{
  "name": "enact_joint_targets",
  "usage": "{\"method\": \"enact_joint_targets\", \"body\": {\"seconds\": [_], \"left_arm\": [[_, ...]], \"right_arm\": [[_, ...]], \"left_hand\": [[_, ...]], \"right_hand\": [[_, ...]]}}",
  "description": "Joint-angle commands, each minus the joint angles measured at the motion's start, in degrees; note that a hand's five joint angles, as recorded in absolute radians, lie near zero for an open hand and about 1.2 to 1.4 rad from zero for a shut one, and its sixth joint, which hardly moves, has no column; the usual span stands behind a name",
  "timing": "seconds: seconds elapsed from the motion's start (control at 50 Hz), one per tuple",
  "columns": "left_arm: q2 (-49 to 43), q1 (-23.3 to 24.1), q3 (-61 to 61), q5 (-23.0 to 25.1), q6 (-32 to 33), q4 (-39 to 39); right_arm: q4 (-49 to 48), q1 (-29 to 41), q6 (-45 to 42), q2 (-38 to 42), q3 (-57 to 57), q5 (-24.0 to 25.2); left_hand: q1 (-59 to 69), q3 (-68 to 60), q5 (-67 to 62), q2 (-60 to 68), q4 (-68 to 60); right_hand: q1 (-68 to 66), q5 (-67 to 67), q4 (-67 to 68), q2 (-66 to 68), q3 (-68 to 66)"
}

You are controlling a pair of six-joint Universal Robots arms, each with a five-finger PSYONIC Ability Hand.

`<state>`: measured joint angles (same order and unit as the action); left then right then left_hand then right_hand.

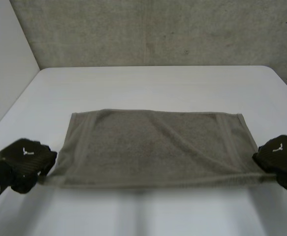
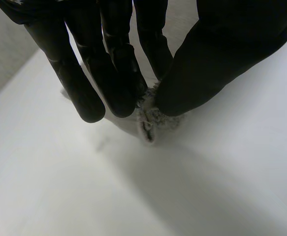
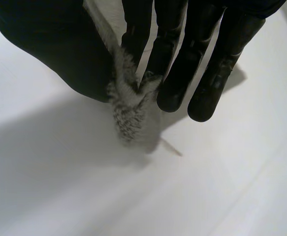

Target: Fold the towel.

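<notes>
Because we want near edge taut for clean fold, left hand (image 1: pixel 24 158) pinches near-left corner of grey-brown rectangular terry towel (image 1: pixel 153 145), fingers vs thumb; right hand (image 1: pixel 281 156) clamps near-right corner likewise. Rest lies flat mid white table (image 1: pixel 148 83), so far edge prob. anchors.

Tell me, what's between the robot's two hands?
The grey towel, seen in the head view: the left hand pinches one near corner, the right hand the other.
</notes>
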<state>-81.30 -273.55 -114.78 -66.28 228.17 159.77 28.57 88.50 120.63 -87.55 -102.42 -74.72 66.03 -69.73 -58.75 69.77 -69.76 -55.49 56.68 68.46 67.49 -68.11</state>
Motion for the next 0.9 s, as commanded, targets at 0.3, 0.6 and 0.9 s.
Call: {"method": "enact_joint_targets", "body": {"seconds": [0.3,0.6,0.9], "left_arm": [[-42.1,17.0,39.9,-13.8,-15.6,19.5],[-59.5,19.9,64.2,-21.7,-17.2,20.0],[-52.7,22.5,57.6,-21.9,-23.4,21.6]], "right_arm": [[-26.9,9.5,16.9,31.8,26.1,-9.6],[-35.8,12.7,17.3,45.8,42.2,-12.9],[-41.3,13.5,28.3,38.9,37.2,-12.3]], "left_hand": [[14.0,-10.3,-11.2,10.2,-10.2],[14.0,-10.3,-11.2,10.2,-10.2],[-56.0,59.7,58.8,-59.8,59.8]], "right_hand": [[-24.5,13.3,11.5,12.5,-11.9],[-24.5,13.3,11.5,12.5,-11.9],[45.5,-56.7,-58.5,-57.5,58.1]]}}
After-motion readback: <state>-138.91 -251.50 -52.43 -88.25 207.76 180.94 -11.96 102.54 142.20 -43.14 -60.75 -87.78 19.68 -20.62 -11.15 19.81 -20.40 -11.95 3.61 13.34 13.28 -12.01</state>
